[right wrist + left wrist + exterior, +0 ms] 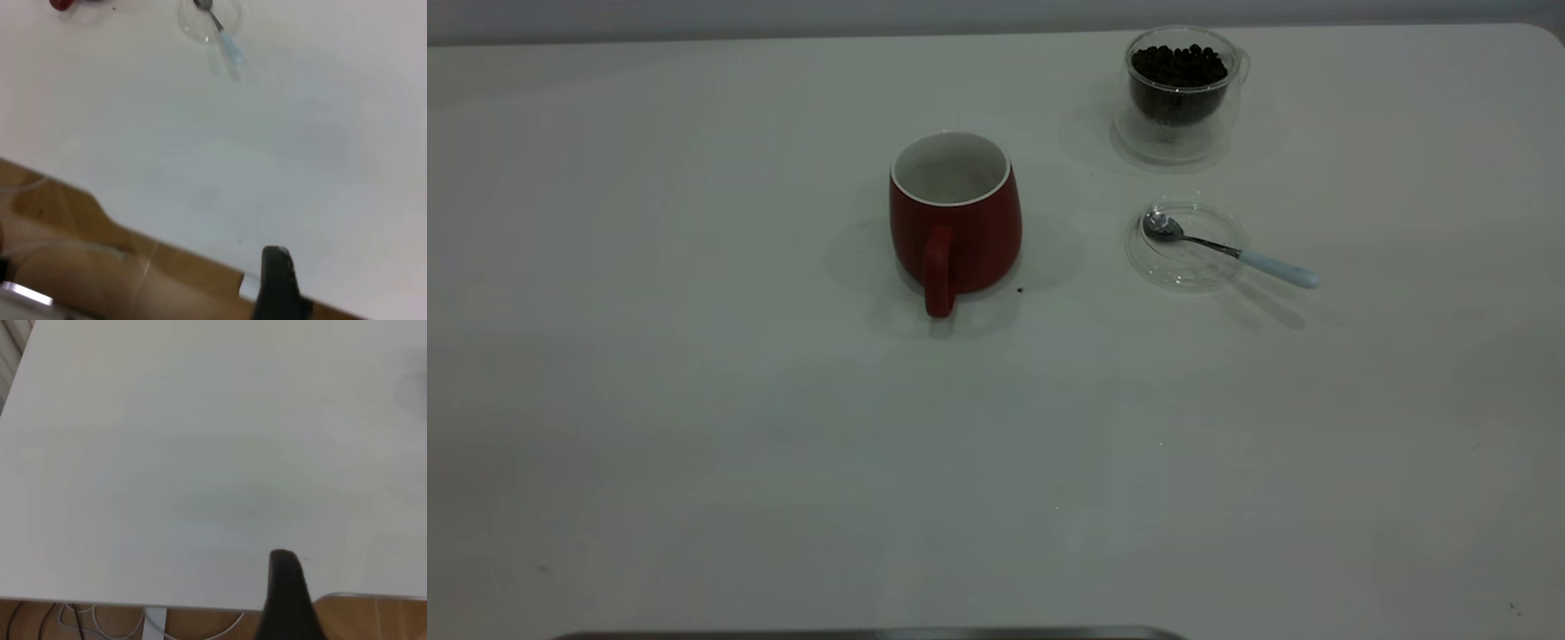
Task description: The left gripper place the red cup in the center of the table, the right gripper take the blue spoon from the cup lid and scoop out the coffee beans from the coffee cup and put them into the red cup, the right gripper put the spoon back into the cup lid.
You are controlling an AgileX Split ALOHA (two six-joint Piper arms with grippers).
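Four task items sit on the white bench (pixel 694 400) — red cup (pixel 955 218), glass coffee cup (pixel 1179 93), clear cup lid (pixel 1185 245), blue spoon (pixel 1227 248). Landmark: the red cup, upright near bench centre in the exterior view, handle toward the camera, white inside looks empty. Coffee cup stands to its right and farther back, well apart, holding a heap of dark coffee beans (pixel 1179 67). Cup lid lies flat to the right of the red cup, nearer the camera than the coffee cup. Spoon rests in the lid — steel bowl inside the rim, pale-blue handle sticking out over the rim away from the red cup. One small dark speck (pixel 1020 289) on the bench just beside the red cup's base.

Left pincer (pixel 288 597): only one black fingertip shows at the bench edge, far from the red cup, cannot tell if open or closed. Right pincer (pixel 277 283): same, one black tip over the bench edge, state cannot be told; its wrist view shows lid (pixel 208 19) and spoon (pixel 221 32) far off.
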